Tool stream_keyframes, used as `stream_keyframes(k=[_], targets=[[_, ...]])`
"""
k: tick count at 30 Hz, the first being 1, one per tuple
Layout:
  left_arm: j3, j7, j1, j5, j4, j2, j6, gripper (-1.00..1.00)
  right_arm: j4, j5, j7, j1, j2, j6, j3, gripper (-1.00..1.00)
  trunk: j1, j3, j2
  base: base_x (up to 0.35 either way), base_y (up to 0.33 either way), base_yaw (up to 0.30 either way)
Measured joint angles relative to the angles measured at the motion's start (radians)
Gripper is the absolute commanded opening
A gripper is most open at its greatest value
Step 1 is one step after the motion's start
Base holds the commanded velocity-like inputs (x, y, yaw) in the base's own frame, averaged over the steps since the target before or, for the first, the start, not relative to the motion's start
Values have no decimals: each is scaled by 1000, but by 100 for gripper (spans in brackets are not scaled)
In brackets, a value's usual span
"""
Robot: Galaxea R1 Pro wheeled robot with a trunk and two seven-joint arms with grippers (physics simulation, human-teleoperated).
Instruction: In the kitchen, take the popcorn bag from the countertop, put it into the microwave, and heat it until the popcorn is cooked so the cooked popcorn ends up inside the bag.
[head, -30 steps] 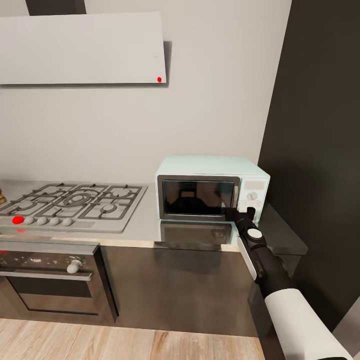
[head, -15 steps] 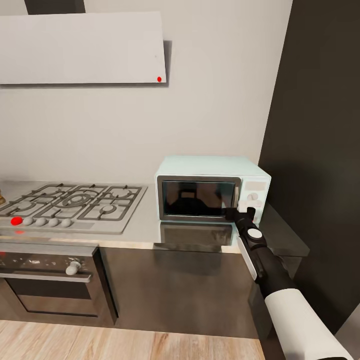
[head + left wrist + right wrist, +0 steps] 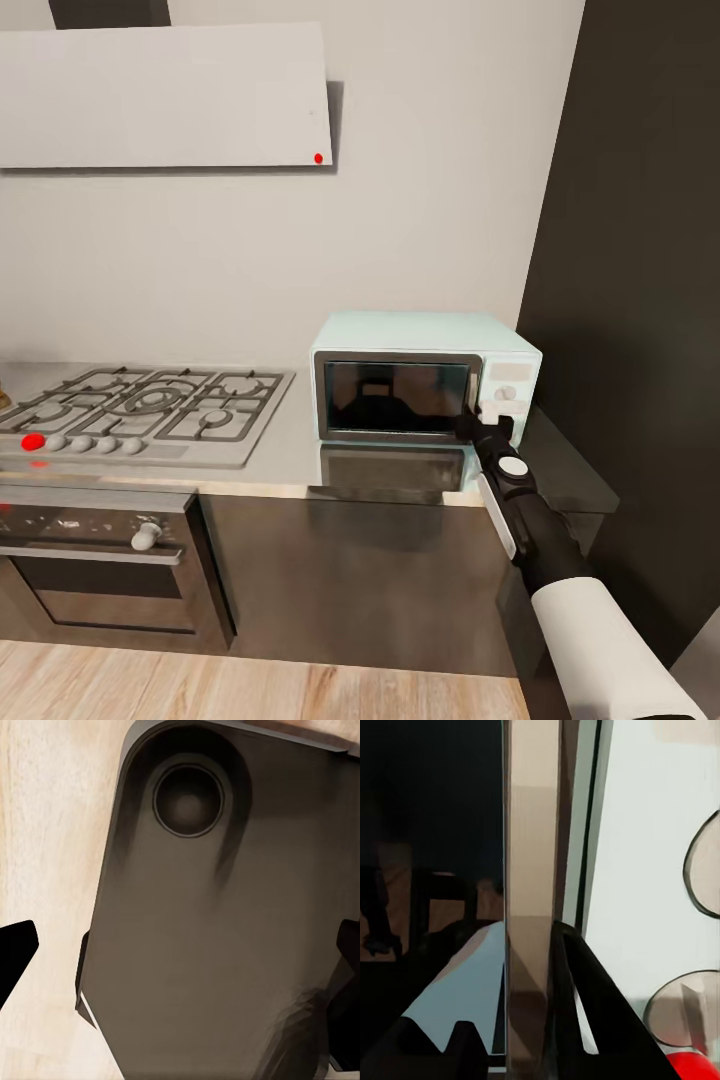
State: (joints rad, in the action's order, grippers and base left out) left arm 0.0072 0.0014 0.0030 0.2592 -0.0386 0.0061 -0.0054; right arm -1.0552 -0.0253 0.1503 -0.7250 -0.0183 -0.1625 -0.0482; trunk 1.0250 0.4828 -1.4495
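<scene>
The pale mint microwave (image 3: 425, 345) stands on the steel countertop (image 3: 290, 440), its dark glass door (image 3: 395, 395) closed. My right gripper (image 3: 470, 418) is at the door's right edge, just left of the white knobs (image 3: 506, 393). In the right wrist view the fingers (image 3: 592, 1005) lie on either side of the upright steel door handle (image 3: 531, 870) and touch it, with dark glass (image 3: 427, 810) on one side and the pale control panel (image 3: 637, 832) on the other. My left gripper (image 3: 180, 960) is open, its dark fingertips far apart over the robot's base. The popcorn bag is out of view.
A gas hob (image 3: 150, 405) takes up the counter left of the microwave, above a black built-in oven (image 3: 100, 560). A tall dark cabinet (image 3: 640, 300) rises close on the right. A grey hood (image 3: 160, 95) hangs on the wall. Wooden floor (image 3: 250, 685) lies below.
My right gripper has crept slightly up and in against the microwave door's right edge. The view shifted a little; the microwave itself has not moved.
</scene>
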Motion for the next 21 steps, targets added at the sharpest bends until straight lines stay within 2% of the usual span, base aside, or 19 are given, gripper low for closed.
stream_keyframes(k=[5,11,14,21], targets=[[0,0,0,0,0,0,0,100,0,-1,1,0,0,-1,-1,-100,0,0,0,-50,0,0],[0,0,0,0,0,-1,0,100,0,0,1,0,0,-1,-20,-100,1,0,0,-301,0,0],[0,0,-1,0,0,-1,0,100,0,15,-4,0,-1,3,-26,-100,1,0,0,-281,0,0],[0,0,-1,0,0,0,0,100,0,13,0,0,-1,2,-67,-100,0,0,0,-245,0,0]])
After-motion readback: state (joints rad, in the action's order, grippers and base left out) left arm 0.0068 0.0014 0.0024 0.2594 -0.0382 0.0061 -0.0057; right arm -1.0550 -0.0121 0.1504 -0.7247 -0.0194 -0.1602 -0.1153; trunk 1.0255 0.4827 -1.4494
